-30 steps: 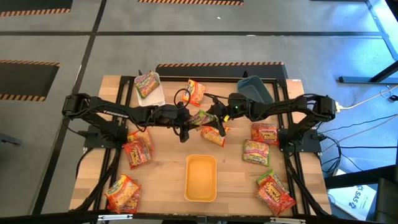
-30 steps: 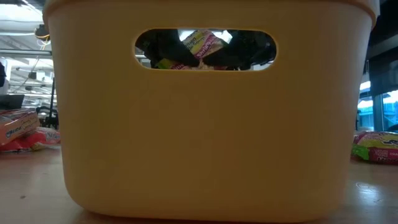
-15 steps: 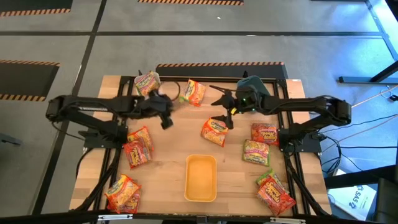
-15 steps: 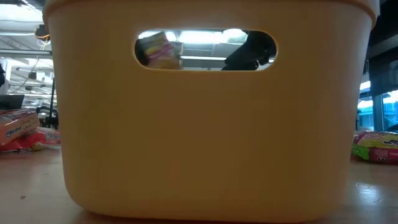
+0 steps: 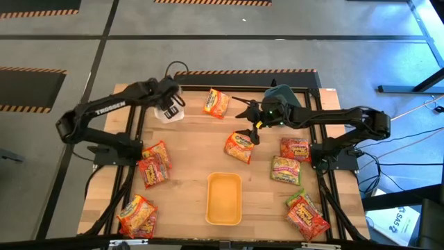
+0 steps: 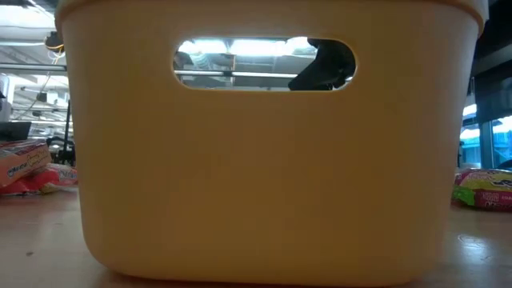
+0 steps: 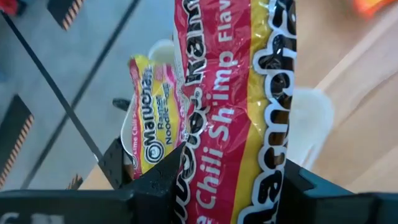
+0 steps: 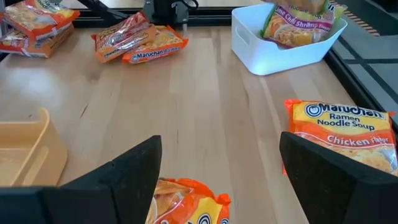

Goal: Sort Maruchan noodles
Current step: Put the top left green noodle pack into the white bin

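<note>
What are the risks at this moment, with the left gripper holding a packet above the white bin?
1. The left gripper holds the lime chili shrimp packet by one end over the white bin; if released off-centre, it may land on the rim or slide out.
2. A packet already in the bin leans against the wall, so the new one may rest on it and tip over.
3. The open right gripper hovers well above an orange packet and could bump it only if lowered.

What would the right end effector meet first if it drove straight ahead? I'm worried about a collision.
Probably nothing soon: the open right end effector faces bare table, between the white bin and orange packets. An orange packet lies well below it.
</note>
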Controlling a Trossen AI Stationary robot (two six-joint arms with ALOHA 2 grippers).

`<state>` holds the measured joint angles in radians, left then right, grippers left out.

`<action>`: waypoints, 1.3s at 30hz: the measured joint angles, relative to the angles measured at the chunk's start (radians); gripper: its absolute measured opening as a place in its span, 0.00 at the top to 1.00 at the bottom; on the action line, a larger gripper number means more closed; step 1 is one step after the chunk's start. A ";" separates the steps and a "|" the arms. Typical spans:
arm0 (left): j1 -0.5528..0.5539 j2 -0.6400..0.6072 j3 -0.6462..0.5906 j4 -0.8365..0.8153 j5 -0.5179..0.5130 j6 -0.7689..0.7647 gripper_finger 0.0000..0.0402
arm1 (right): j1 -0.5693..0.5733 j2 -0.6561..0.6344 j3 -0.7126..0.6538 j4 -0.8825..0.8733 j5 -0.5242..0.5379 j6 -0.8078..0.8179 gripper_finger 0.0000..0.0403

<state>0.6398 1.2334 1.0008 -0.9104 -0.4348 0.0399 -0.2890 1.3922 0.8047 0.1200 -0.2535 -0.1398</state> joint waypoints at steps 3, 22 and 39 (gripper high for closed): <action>0.062 0.051 0.000 0.006 0.045 0.063 0.65 | 0.000 0.000 0.000 -0.002 0.000 0.000 0.23; 0.209 0.333 -0.001 0.098 0.067 0.136 0.62 | 0.000 0.000 0.000 -0.018 0.001 0.001 0.23; 0.186 0.338 -0.001 0.084 -0.080 0.179 0.45 | 0.000 0.000 0.000 -0.014 0.001 0.002 0.23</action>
<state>0.8253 1.5711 0.9997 -0.8265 -0.5144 0.2189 -0.2886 1.3922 0.8047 0.1062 -0.2521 -0.1375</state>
